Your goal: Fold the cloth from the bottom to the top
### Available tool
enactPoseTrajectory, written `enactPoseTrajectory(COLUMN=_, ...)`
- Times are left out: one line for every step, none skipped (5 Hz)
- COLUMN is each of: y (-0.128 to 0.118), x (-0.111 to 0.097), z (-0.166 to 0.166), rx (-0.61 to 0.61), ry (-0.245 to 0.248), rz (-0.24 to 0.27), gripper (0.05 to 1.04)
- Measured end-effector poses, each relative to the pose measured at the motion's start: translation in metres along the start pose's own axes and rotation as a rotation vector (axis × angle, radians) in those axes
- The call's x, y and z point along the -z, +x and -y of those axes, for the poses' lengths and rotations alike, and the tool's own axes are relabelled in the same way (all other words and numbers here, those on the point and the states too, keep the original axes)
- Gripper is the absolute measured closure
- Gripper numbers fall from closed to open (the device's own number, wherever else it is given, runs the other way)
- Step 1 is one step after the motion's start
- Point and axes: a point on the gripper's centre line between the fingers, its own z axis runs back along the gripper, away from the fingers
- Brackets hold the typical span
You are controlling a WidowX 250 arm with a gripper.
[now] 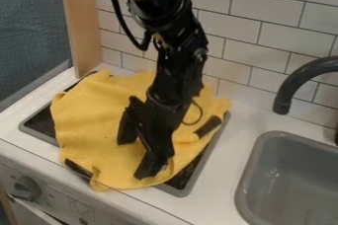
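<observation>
1. Camera view has the yellow cloth [92, 132] spread over most of the stove top [200, 173], kinda rumpled, with its lower bit poking out past the front edge. Dark stove surface shows at the front-left and front-right corners.
2. Gripper [133, 159] is pointing down over the cloth, on the front-right part of the stove top. Its fingers are spread, with yellow visible between them. Can't tell if the tips actually touch the fabric.
3. So the cloth is under the gripper and sticks out all around it, with a big stretch toward the left edge and a bunched-up fold near the right edge.
4. Grey sink [261, 156] is right of the stove top, black faucet [295, 78] behind it, and a knob [27, 188] sits on the front panel below the front-left corner.
</observation>
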Motion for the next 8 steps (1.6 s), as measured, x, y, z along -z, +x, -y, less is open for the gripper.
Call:
enactPoseTrajectory(y=-0.010, x=0.008, z=0.004, rx=0.016, ry=0.006, rz=-0.027, gripper=0.085)
enactPoseTrajectory(y=-0.023, x=0.014, z=0.010, rx=0.032, ry=-0.003, rz=-0.053, gripper=0.085)
enactPoseTrajectory(y=-0.027, x=0.016, z=0.008, rx=0.017, ry=-0.004, rz=-0.049, gripper=0.127)
enactPoseTrajectory(y=-0.026, x=0.017, z=0.007, rx=0.018, ry=-0.004, rz=-0.047, gripper=0.422)
enactPoseTrajectory(y=-0.024, x=0.018, z=0.007, rx=0.005, ry=-0.001, rz=-0.044, gripper=0.700)
enactPoseTrajectory(y=-0.022, x=0.019, z=0.005, rx=-0.006, ry=0.005, rz=-0.046, gripper=0.919)
enactPoseTrajectory(y=-0.022, x=0.020, z=0.005, rx=-0.015, ry=-0.005, rz=-0.044, gripper=1.026)
enactPoseTrajectory(y=-0.025, x=0.018, z=-0.001, rx=-0.028, ry=-0.041, rz=-0.023, gripper=1.035)
